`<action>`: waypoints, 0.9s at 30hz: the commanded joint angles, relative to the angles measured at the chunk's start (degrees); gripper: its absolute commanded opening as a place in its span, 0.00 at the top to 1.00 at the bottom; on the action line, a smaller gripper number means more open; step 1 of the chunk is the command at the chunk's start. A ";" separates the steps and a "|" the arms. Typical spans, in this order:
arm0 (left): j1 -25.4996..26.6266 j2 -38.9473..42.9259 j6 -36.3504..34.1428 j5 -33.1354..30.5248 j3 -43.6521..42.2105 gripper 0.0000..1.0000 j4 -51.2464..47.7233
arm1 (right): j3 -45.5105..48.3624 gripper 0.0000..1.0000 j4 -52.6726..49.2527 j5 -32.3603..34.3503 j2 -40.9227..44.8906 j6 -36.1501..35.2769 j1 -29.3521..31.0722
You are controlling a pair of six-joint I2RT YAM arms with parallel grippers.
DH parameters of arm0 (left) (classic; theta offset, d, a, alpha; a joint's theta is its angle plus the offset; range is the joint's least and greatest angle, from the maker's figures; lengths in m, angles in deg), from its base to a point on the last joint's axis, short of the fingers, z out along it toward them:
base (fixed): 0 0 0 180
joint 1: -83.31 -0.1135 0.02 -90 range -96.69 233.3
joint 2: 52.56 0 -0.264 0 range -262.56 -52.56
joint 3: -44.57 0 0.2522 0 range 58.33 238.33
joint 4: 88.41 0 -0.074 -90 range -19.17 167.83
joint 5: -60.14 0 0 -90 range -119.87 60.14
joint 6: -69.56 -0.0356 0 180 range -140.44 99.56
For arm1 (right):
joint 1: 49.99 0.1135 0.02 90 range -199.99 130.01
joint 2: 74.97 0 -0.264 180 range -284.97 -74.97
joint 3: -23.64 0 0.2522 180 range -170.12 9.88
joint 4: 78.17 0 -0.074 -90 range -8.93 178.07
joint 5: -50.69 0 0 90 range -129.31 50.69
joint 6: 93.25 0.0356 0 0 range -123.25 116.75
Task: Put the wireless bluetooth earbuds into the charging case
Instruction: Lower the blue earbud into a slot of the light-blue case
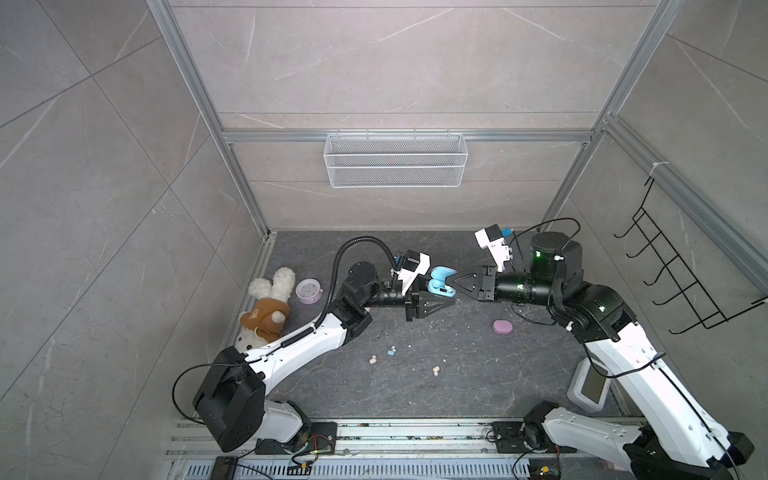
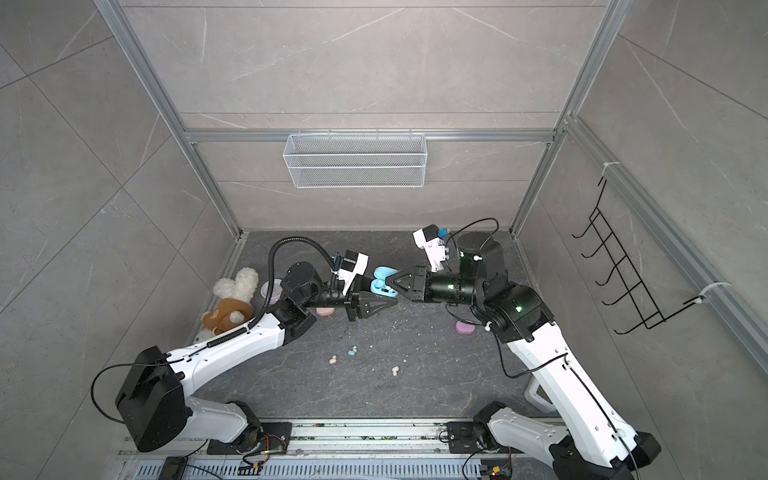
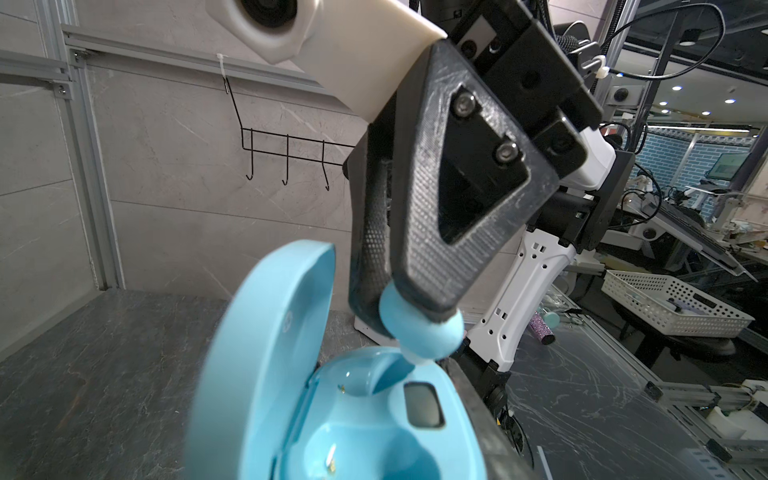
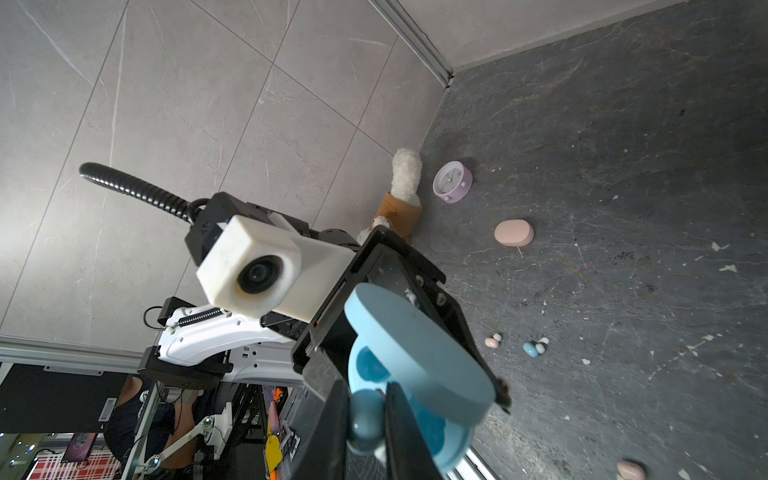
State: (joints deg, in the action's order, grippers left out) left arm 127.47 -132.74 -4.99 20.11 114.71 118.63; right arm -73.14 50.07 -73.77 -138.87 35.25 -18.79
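Blue plastic meets blue plastic where your two pincers come together. Your right pincer (image 1: 452, 286) is pressed together on a light blue earbud (image 3: 420, 332), pinching it at the very tips. The bud's pale end points at one socket of the charging case (image 3: 345, 424); you cannot tell whether bud and socket touch. Your left pincer (image 1: 433, 296) is clamped on the base of that case, whose lid is swung open. Both are held clear of the dark worktop (image 1: 415, 395).

On the worktop below the pincers, towards the arm bases, lie three loose buds. A second light blue earbud (image 1: 391, 352) has a peach-pink earbud (image 1: 372, 360) just beside it. A second peach-pink earbud (image 1: 435, 370) lies apart from both.

Behind your right pincer, under its arm, rests a closed lilac case (image 1: 502, 327). Behind your left pincer, beneath its wrist, sits a pink case (image 2: 324, 311). Farther back that way are a lilac clock (image 1: 308, 289) and a plush toy (image 1: 266, 309) against the wall. Farthest off, a white wire basket (image 1: 395, 160) hangs on the back wall.
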 commanded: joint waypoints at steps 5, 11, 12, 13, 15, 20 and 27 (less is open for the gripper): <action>0.34 2.09 -0.15 1.40 1.78 0.72 4.07 | -0.25 0.83 -1.96 2.12 -0.22 -1.98 0.45; 0.40 2.64 -0.21 1.30 1.32 0.72 4.50 | -0.11 0.83 -2.88 2.90 -0.14 -2.35 0.57; 0.34 2.65 -0.15 1.33 1.28 0.72 4.48 | -0.06 0.83 -2.88 2.82 -0.24 -2.35 0.53; 0.39 2.72 -0.26 1.28 1.28 0.72 4.51 | -0.08 0.83 -3.10 2.98 -0.24 -2.38 0.43; 0.39 2.76 -0.31 1.35 1.28 0.72 4.60 | -0.23 0.83 -3.05 3.04 -0.18 -2.37 0.53; 0.40 2.77 -0.44 1.41 1.28 0.72 4.94 | -0.69 0.82 -3.39 2.33 -0.58 -2.35 0.47; 0.32 2.27 -0.05 1.86 1.34 0.72 6.47 | -1.50 0.77 -4.45 1.55 -0.98 -2.72 0.52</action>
State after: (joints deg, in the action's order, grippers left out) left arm 127.58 -132.31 -4.99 20.24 114.71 119.52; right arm -73.34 47.98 -71.73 -139.13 34.09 -18.50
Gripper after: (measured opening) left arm 0.420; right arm 0.227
